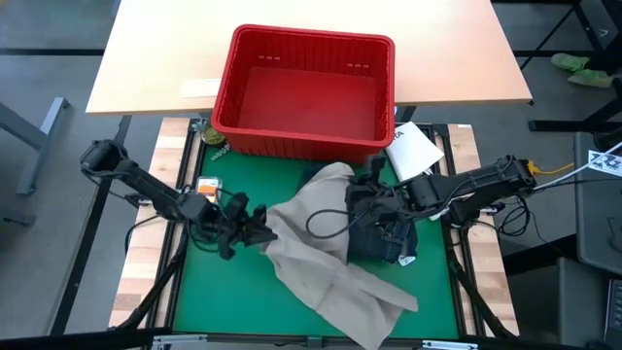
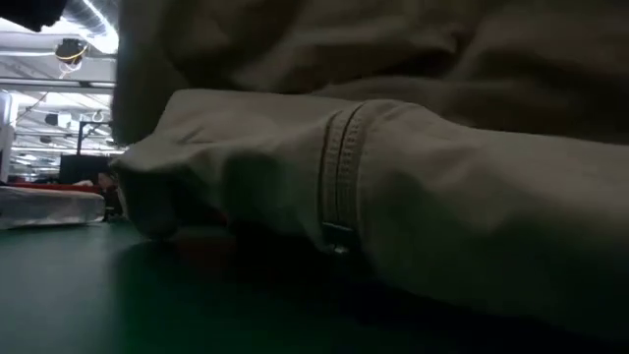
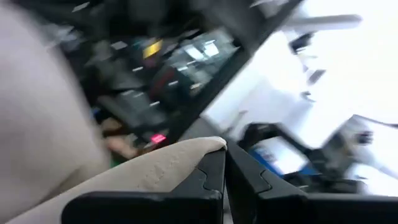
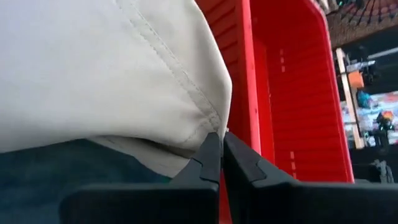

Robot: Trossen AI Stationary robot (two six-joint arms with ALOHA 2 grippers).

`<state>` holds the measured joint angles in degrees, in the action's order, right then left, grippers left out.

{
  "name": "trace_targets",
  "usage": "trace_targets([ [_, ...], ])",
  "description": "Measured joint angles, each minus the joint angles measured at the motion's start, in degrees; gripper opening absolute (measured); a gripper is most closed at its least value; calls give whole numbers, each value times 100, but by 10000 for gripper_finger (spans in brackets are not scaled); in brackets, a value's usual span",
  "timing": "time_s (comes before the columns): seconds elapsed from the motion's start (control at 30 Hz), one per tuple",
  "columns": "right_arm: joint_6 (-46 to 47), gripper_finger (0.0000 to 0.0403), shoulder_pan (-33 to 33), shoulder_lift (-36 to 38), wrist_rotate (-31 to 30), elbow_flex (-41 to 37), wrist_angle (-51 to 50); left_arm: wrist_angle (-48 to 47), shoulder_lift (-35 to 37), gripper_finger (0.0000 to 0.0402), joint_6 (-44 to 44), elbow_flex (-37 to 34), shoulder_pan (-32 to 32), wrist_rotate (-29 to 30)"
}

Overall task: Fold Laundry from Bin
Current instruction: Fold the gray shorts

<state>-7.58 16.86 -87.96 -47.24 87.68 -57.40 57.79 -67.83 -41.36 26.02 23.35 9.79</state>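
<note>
The tan khaki trousers (image 1: 326,258) lie crumpled across the green mat (image 1: 214,301) and fill the low view (image 2: 393,197). My left gripper (image 1: 260,231) is shut on their left edge. My right gripper (image 1: 362,194) is shut on their far end, near the bin. Dark blue denim jeans (image 1: 381,243) lie in a heap under the trousers' right side and show below the tan cloth in the right wrist view (image 4: 62,180). The red bin (image 1: 303,92) stands at the far side of the mat, with nothing showing inside it. My left gripper pinches a stitched edge of the tan trousers (image 3: 202,149) between its two fingers, coming about level from the table's left. The cloth runs away from the fingers toward the mat, slack. My right gripper pinches a stitched corner of the tan trousers (image 4: 208,124) between its two fingers, coming from the table's right and slanting down. That corner and the edge in my left gripper are raised off the mat; the rest of the trousers lies on the mat and on the jeans.
A white flat packet (image 1: 413,151) lies at the bin's right near corner. A small orange and white item (image 1: 207,185) sits on the mat's far left. Behind the bin stretches a light wooden tabletop (image 1: 155,58). Bare mat shows near the left front.
</note>
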Motion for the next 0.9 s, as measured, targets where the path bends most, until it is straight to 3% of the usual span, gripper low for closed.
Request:
trace_targets([
  [0.17,-503,3,7,72,39,207,338,883,84,0,367,338,-242,-945],
  [0.43,-1245,3,2,98,26,1337,392,774,233,0,1226,1421,-641,-2023],
  [0.67,-1571,3,2,99,30,1923,328,-1060,238,0,1505,2418,-900,-2750],
  [0.9,-1687,3,2,94,39,1932,144,-2604,186,0,1648,2522,-892,-2335],
])
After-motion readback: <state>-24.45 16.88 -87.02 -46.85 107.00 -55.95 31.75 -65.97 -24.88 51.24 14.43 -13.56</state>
